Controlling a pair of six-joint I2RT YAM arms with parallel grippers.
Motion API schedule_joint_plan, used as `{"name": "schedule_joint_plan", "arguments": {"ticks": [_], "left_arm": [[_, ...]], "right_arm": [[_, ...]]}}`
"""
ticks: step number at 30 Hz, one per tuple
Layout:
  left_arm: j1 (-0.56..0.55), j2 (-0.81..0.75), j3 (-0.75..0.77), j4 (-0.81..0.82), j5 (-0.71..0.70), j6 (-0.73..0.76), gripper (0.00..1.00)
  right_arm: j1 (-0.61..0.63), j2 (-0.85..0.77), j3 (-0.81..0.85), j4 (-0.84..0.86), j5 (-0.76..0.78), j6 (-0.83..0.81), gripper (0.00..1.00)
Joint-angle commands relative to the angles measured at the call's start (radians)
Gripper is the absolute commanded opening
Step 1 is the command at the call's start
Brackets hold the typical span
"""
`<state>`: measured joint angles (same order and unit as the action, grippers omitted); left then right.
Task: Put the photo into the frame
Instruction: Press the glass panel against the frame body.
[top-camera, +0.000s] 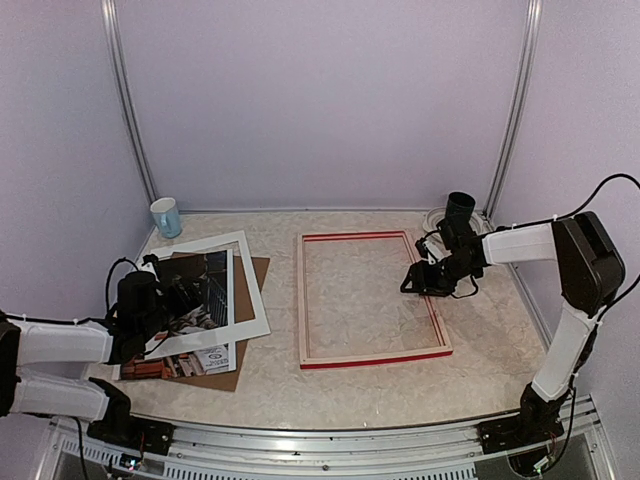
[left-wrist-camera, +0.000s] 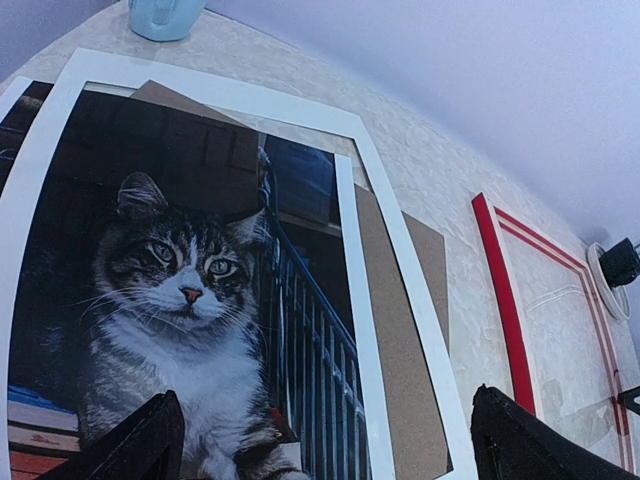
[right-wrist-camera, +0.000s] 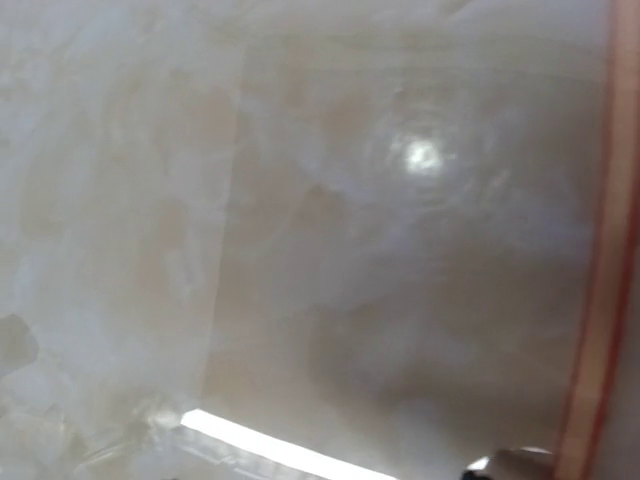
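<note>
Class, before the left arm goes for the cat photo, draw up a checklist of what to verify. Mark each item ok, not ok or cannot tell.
1. Left gripper open: ok, its fingers stand wide apart above the photo.
2. Photo free to lift: not ok, the white mat lies over its edges.
3. Frame lying flat on the table: ok.
4. Frame opening free: cannot tell, the right wrist view shows only a blurred glossy surface.
5. Right gripper out of the frame's way: not ok, it sits at the right rail.
6. Right gripper empty: cannot tell.
</note>
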<state>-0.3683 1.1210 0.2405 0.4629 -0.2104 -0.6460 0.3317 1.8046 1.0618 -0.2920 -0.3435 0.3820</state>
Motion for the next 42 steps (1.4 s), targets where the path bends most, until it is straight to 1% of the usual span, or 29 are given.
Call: {"name": "schedule_joint_plan", "arguments": {"ticks": [1,6,10,15,31,35,39,42], "left_arm": [[-0.006,-0.009,-0.01,0.008,0.001,0.012,0.99],[-0.007,-0.003,-0.01,0.011,0.003,0.01,0.99],[-0.008,0.003,-0.009,0.014,0.005,0.009,0.99],[-0.008,-0.001,-0.01,0.013,0.005,0.011,0.99],[-0.009,-0.005,-0.01,0.011,0.003,0.012,0.99],[-0.01,-0.006,-0.01,0.013,0.003,0.011,0.99],[-0.013,-0.003,-0.01,0.017,0.003,0.011,0.99],[-0.019,-0.001,-0.009,0.018,0.004,0.013,0.99]], "right_arm": [[0.006,0.016,-0.024,-0.037,-0.018,-0.004,0.59],[0.006,-0.056,-0.005,-0.058,0.041,-0.005,0.6],[0.005,-0.084,0.031,-0.103,0.084,-0.014,0.6],[-0.007,-0.087,0.029,-0.123,0.138,-0.012,0.6],[-0.016,0.002,-0.011,-0.087,0.075,-0.019,0.6],[-0.017,-0.02,-0.032,-0.064,0.073,-0.014,0.6],[-0.017,-0.014,-0.019,-0.065,0.023,-0.019,0.6],[-0.017,-0.035,-0.019,-0.057,0.023,-0.014,0.6]]}}
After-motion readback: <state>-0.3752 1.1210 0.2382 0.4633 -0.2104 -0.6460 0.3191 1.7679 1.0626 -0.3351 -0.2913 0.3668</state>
